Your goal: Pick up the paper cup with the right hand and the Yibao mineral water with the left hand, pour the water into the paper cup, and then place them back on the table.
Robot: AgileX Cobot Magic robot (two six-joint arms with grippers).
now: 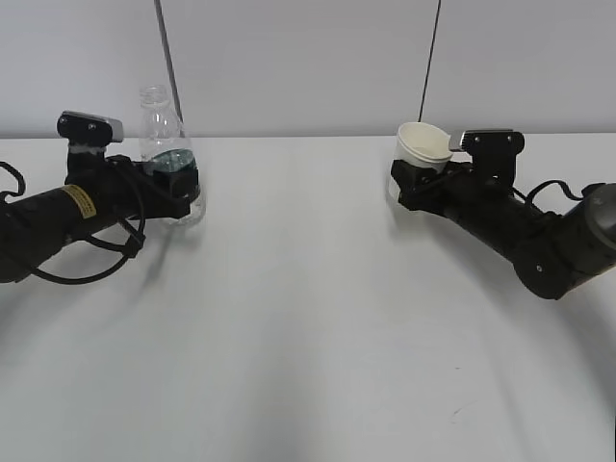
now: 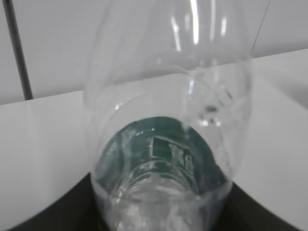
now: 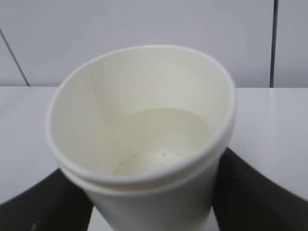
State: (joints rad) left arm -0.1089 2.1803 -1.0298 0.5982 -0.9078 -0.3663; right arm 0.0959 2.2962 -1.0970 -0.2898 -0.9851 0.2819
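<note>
The Yibao mineral water (image 1: 166, 144) is a clear uncapped bottle with a dark green label, standing upright at the far left of the white table (image 1: 308, 318). My left gripper (image 1: 178, 183) is shut on its lower body. In the left wrist view the bottle (image 2: 168, 120) fills the frame, with the black fingers (image 2: 43, 216) on both sides. The paper cup (image 1: 422, 146) is cream-white and tilts slightly right in my right gripper (image 1: 416, 183), which is shut on it. In the right wrist view the cup (image 3: 144, 125) holds liquid in its bottom, black fingers (image 3: 255, 197) flanking it.
A pale wall (image 1: 308, 58) stands behind the table's far edge, with two thin dark cables (image 1: 168, 48) hanging down it. Both black arms lie low over the table at left and right. White tabletop stretches between them and toward the front.
</note>
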